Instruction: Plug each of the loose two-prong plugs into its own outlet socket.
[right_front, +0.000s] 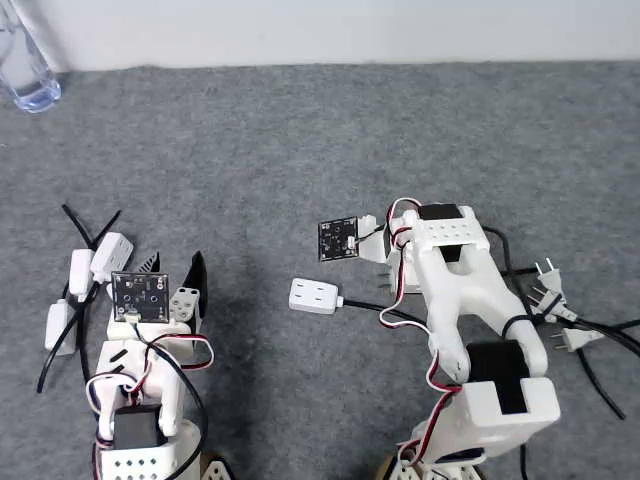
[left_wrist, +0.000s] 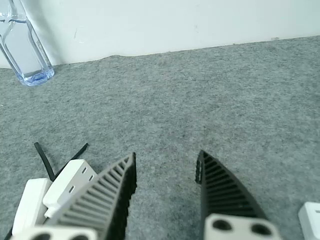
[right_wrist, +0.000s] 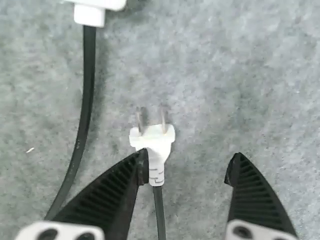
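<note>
A white two-prong plug (right_wrist: 151, 140) lies flat on the grey carpet, prongs pointing away from my right gripper (right_wrist: 190, 156). That gripper is open just over it, one fingertip (right_wrist: 135, 165) touching the plug's side and its black cord running back between the jaws. A white outlet socket (right_front: 314, 295) with a black cable (right_wrist: 85, 100) lies to the left of that arm. My left gripper (left_wrist: 166, 156) stands open and empty over bare carpet, with a cluster of white sockets (right_front: 95, 262) (left_wrist: 67, 182) just to its left. More loose plugs (right_front: 553, 300) lie right of the right arm.
A clear bottle (left_wrist: 22, 45) stands at the far left by the white wall. Black cables (right_front: 600, 345) trail at the right of the right arm. The far half of the carpet (right_front: 320, 140) is open floor.
</note>
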